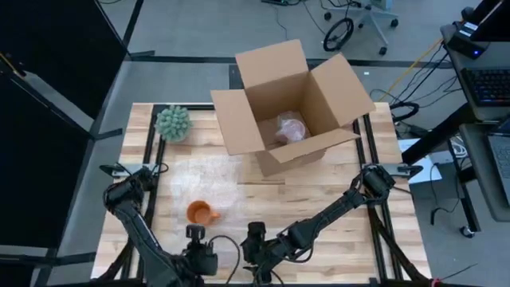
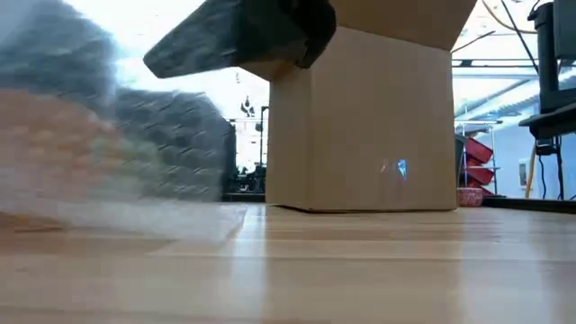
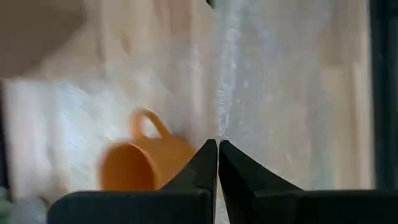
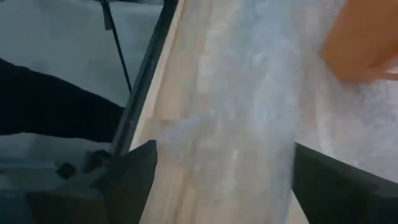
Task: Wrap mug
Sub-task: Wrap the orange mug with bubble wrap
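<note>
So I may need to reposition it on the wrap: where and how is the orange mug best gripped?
The orange mug stands upright on the bubble wrap, handle sticking out sideways. Probably best to come straight down from above and close the fingers across the round body, clear of the handle. The left gripper, closest, is pinching the wrap's edge, so it would have to release first.

My two dark fingers sit wide apart, and a raised fold of bubble wrap runs right through the gap between them; can't tell if either finger actually touches it; the sheet lies over the light wooden table; an orange mug pokes in at the corner, on the wrap; past the table's black edge rail it's grey floor.
</note>
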Available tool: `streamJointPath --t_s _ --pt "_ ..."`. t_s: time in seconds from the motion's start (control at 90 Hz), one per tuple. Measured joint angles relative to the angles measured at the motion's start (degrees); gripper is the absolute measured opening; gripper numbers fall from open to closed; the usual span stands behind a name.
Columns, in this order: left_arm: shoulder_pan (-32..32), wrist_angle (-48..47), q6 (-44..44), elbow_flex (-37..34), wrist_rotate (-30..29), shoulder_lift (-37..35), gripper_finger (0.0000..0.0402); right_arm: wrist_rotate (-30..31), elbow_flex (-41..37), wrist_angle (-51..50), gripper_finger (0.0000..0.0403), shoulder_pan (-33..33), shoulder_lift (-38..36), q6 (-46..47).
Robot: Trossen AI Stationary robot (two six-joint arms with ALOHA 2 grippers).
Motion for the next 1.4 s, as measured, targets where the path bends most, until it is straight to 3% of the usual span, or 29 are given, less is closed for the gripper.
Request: streamJointPath --t_s 0.189,0.4,0.556,0.756,0.978,1.178,1.4 --pt "3.0 -0.1 3.7 0.0 -4.3 -1.8 0.0 8.1 0.0 -11.1 0.0322 0.2 -4.7 -0.5" --pt "7.4 0.0 4.7 -1.4 -5.0 -1.9 0.0 15.0 0.0 -21.5 0.0322 0.2 -10.8 -0.5" --pt "8.1 0.1 -3.1 -8.4 -5.0 -4.1 0.0 18.2 0.0 -27.9 0.0322 0.2 -12.5 1.5" --pt "6.5 -0.1 -17.7 -21.5 -7.1 -13.2 0.0 20.8 0.0 -33.4 0.0322 0.0 -11.7 3.8" --pt "5.7 0.0 -22.1 -32.4 -10.4 -21.8 0.0 20.9 -0.1 -26.7 0.0322 -1.6 -9.8 0.2" --pt "7.3 0.0 -20.5 -36.8 -11.6 -23.7 0.0 20.1 -0.1 -13.0 0.0322 -4.0 -6.8 -6.7" --pt "7.6 0.1 -20.7 -38.1 -11.6 -23.7 0.0 8.2 -0.1 2.3 0.0322 -7.2 -0.4 -14.7"
